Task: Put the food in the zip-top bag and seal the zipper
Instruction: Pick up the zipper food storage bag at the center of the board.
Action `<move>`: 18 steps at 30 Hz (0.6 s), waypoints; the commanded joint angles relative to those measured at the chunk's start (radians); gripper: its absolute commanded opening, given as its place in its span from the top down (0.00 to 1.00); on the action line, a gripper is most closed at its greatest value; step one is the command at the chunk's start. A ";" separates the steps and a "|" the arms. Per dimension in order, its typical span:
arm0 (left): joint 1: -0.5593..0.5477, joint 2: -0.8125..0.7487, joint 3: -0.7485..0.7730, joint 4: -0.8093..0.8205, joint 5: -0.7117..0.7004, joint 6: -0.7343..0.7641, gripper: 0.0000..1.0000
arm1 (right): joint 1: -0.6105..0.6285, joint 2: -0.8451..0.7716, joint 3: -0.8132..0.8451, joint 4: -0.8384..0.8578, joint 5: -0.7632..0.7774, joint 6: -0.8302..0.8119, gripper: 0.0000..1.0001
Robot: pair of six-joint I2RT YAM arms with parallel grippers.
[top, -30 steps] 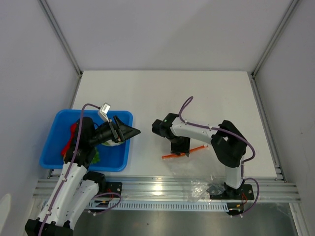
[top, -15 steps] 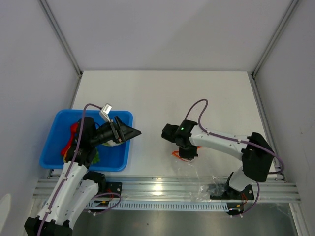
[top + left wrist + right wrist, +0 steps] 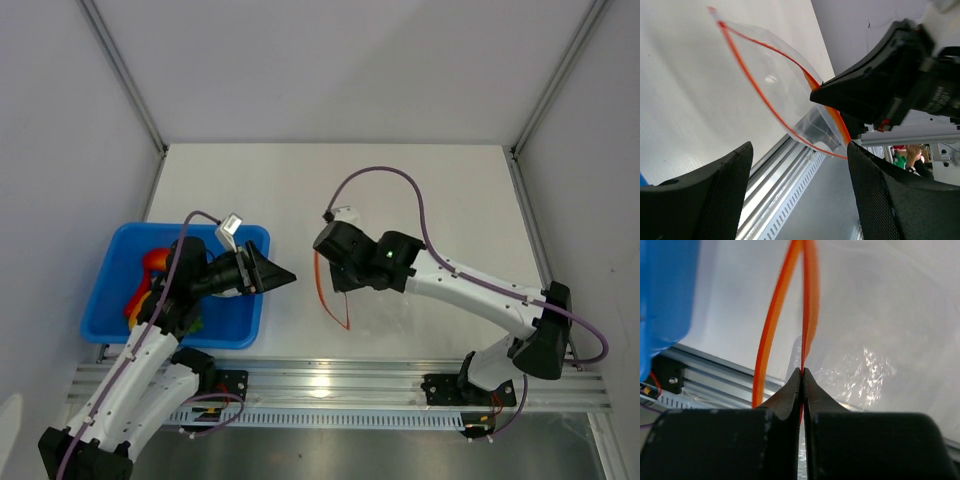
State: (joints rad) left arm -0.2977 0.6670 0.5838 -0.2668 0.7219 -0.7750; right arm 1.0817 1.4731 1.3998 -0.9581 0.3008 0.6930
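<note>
Left end effector hangs open and empty over the blue tray's right rim at the desk's near-left corner, food inside the tray. Near the front edge's middle, the right end effector pinches the zip-top bag by its zipper, mouth gaping. Bag presentation seems underway; next the left should grasp the bag's free mouth edge.

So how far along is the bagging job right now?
Done: the right gripper has its jaws shut on the mouth edge of the zip-top bag, holding it up with the zipper parted. In hand: the left gripper, jaws open and empty, faces that opening. Left: the food lies in the blue tray, none is bagged, and nothing is sealed.
</note>
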 commanded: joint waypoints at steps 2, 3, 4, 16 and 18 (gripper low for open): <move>-0.067 0.009 0.073 -0.047 -0.085 0.023 0.23 | 0.073 0.064 0.162 0.015 0.136 -0.142 1.00; -0.073 0.009 0.076 -0.051 -0.096 0.020 0.23 | 0.078 0.065 0.172 0.016 0.141 -0.147 1.00; -0.077 0.006 0.070 -0.051 -0.104 0.014 0.23 | 0.081 0.059 0.173 0.037 0.139 -0.161 1.00; -0.237 -0.030 0.025 -0.078 -0.245 -0.056 0.25 | 0.109 -0.065 0.033 0.197 0.118 -0.136 1.00; -0.261 -0.035 -0.004 -0.060 -0.260 -0.078 0.25 | 0.118 -0.079 0.027 0.208 0.115 -0.136 1.00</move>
State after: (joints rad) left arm -0.5217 0.6506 0.6064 -0.3443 0.5198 -0.8059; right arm 1.1847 1.4479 1.4296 -0.8253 0.3992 0.5587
